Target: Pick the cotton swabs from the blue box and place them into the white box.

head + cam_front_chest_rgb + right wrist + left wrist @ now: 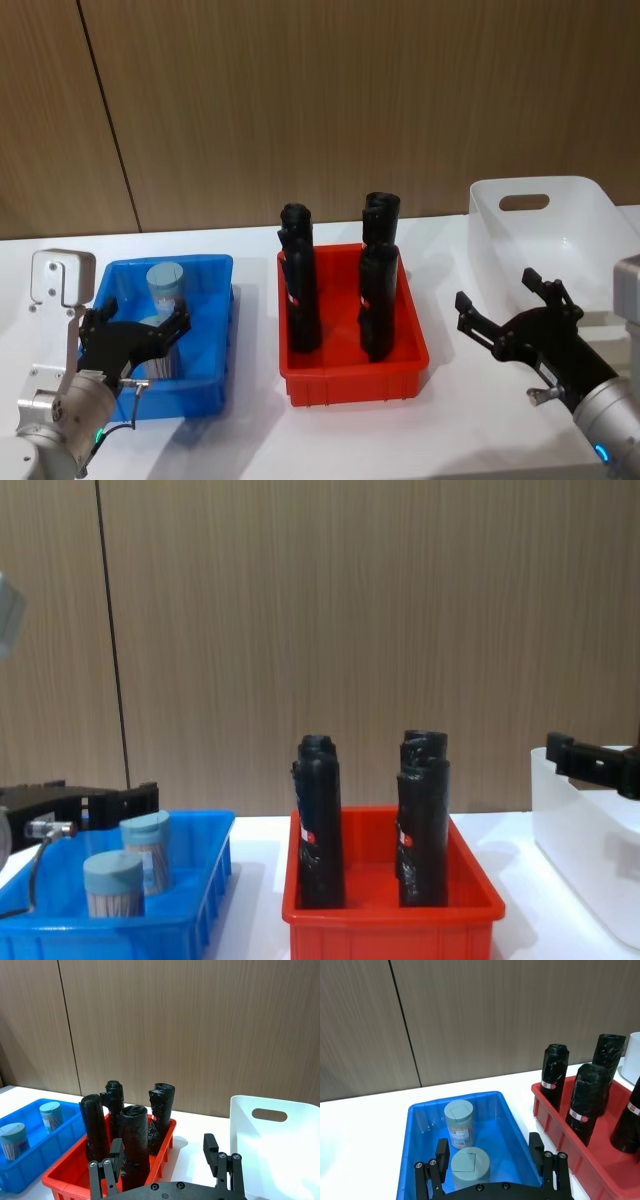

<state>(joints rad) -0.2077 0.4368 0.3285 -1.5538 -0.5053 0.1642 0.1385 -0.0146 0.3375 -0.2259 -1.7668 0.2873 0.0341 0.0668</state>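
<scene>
Two cotton swabs tubs stand upright in the blue box (205, 300): a far one (166, 285) and a near one (163, 358). My left gripper (140, 322) hangs open over the box's near half, with the near tub (470, 1167) between its fingers (442, 1152), apart from both. The far tub (458, 1122) stands just beyond them. My right gripper (497, 290) is open and empty above the table, in front of the white box (545, 230). From the chest, the tubs (113, 882) rise above the blue box's rim (110, 920).
A red bin (350, 375) with several tall black cylinders (300, 290) stands between the blue box and the white box. A wood-panelled wall runs behind the white table (250, 440).
</scene>
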